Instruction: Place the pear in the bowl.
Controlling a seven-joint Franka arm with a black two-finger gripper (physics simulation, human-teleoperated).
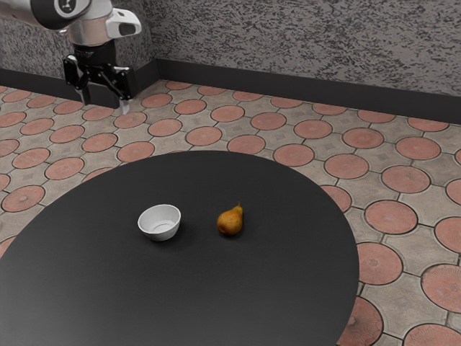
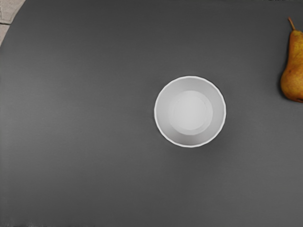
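Note:
High at the exterior view's upper left hangs my gripper (image 1: 104, 105), its two fingertips wide apart and nothing between them. The white bowl (image 1: 160, 222) stands upright on the dark table, well below the gripper's height. Its inside is bare in the wrist view, where the bowl (image 2: 190, 111) is near the middle. A brown-yellow pear (image 1: 230, 220) lies on the table a short way from the bowl, toward the exterior view's right, not touching it. In the wrist view the pear (image 2: 294, 71) is partly cut off by the picture's edge.
The round black table (image 1: 180, 303) has its curved edge beyond the bowl and pear. Around it is a floor of red round tiles (image 1: 378, 264), with a grey textured wall (image 1: 310, 47) behind.

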